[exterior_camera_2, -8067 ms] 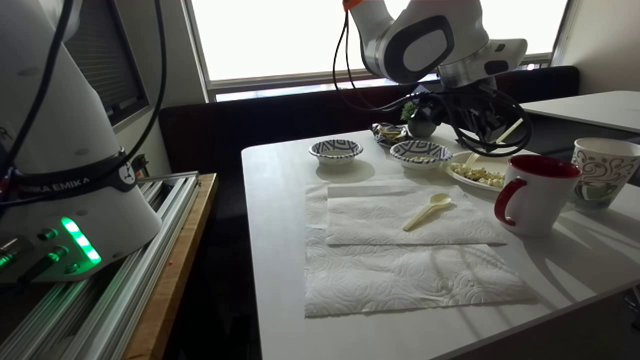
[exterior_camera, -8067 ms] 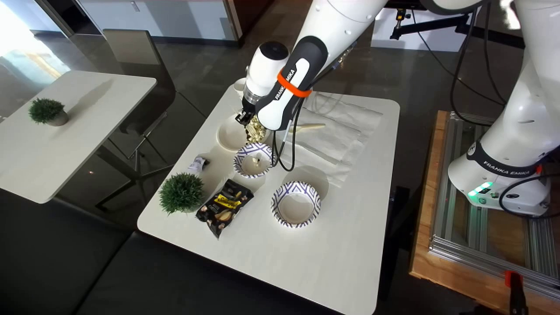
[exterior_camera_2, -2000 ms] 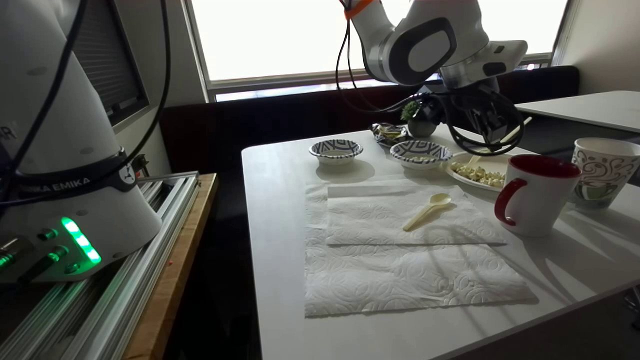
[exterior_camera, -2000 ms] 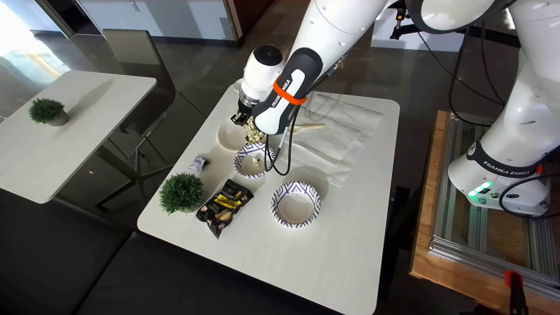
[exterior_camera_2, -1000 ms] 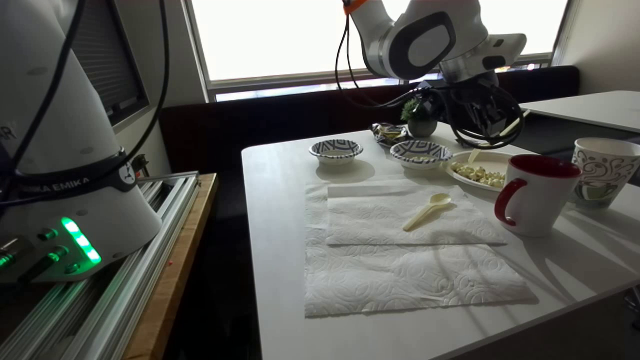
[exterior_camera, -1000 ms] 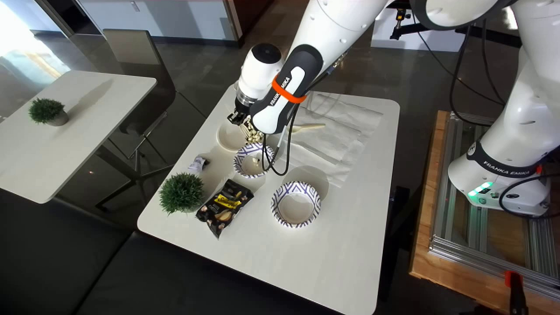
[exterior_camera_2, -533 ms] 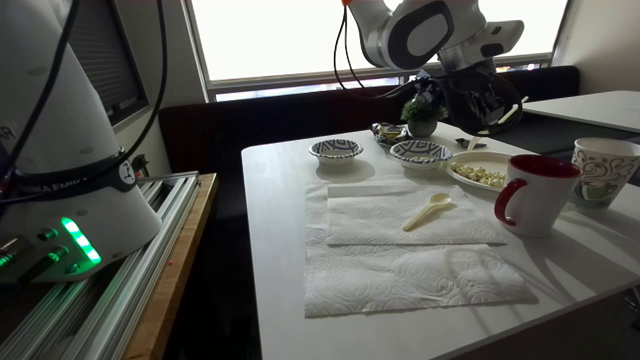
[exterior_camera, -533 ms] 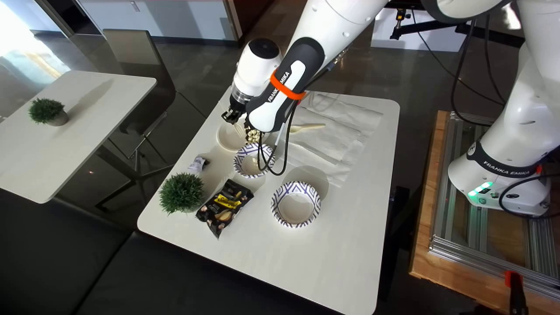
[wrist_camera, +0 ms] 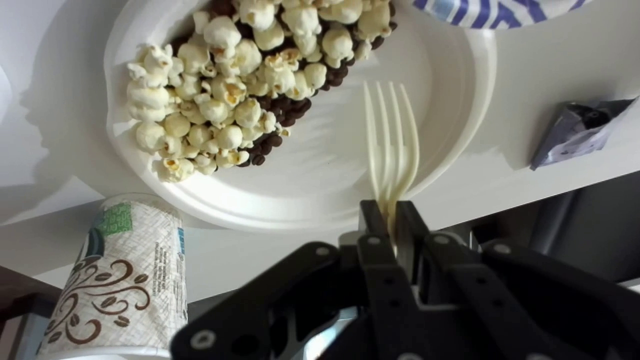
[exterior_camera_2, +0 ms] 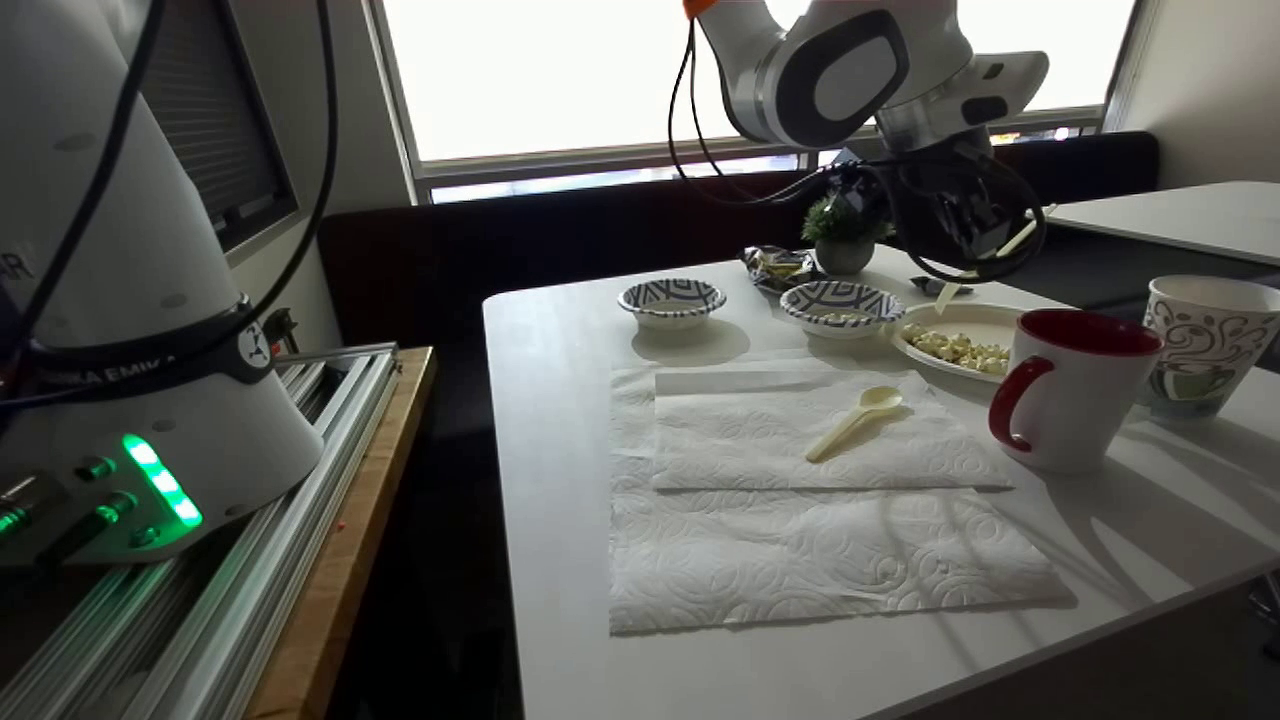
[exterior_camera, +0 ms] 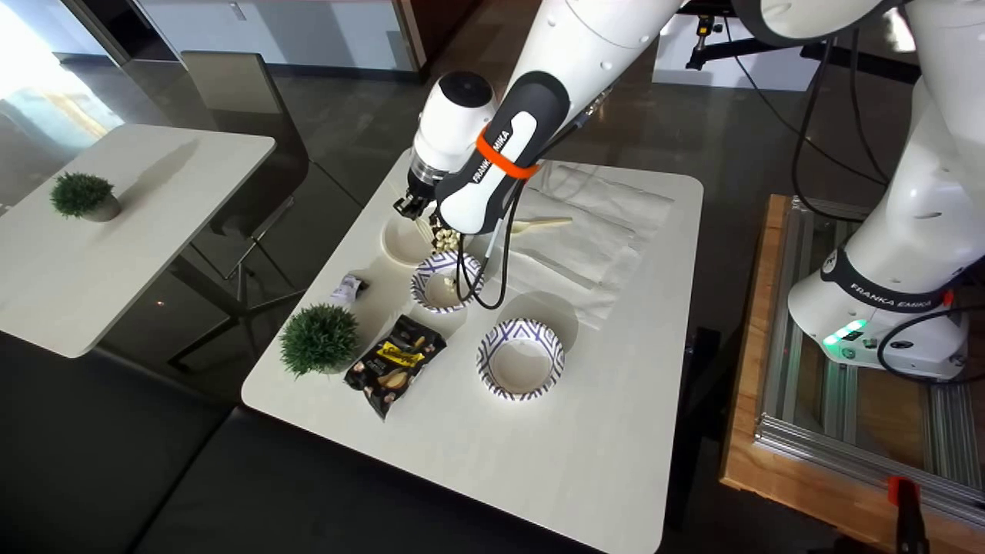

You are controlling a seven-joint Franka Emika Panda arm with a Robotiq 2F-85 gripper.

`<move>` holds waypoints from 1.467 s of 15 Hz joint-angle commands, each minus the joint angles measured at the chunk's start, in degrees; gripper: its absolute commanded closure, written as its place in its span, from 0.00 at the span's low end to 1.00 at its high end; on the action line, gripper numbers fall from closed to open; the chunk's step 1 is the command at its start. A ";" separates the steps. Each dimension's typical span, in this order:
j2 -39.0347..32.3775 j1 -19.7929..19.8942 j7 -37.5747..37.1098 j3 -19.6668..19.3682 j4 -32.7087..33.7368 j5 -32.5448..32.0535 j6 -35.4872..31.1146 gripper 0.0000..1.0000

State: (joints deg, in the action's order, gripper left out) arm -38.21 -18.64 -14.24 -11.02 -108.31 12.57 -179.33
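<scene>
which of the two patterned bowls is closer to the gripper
The patterned bowl right beside the plate, with a few popcorn pieces inside. The other bowl stands farther from the gripper and the fork it holds, and shows no popcorn.

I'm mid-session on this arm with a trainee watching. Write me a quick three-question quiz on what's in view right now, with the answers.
1. What is the gripper closed on?
2. True or false: the popcorn covers the whole plate.
3. Where does the spoon lie?
(a) inside the mug
(b) on a paper towel
(c) inside a bowl

Key:
1. A fork, as the wrist view shows.
2. False; it is heaped toward one side, and much of the plate is bare.
3. (b)
</scene>
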 commanded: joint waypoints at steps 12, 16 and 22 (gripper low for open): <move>-1.87 -0.82 -1.68 -2.28 0.52 -1.66 0.62 0.97; -1.93 -0.68 -1.61 -2.08 0.55 -1.64 0.69 0.97; -2.96 -1.26 -1.61 -2.53 0.52 -1.87 1.07 0.97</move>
State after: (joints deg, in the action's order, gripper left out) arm -40.19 -19.00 -14.24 -12.47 -108.31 12.57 -179.30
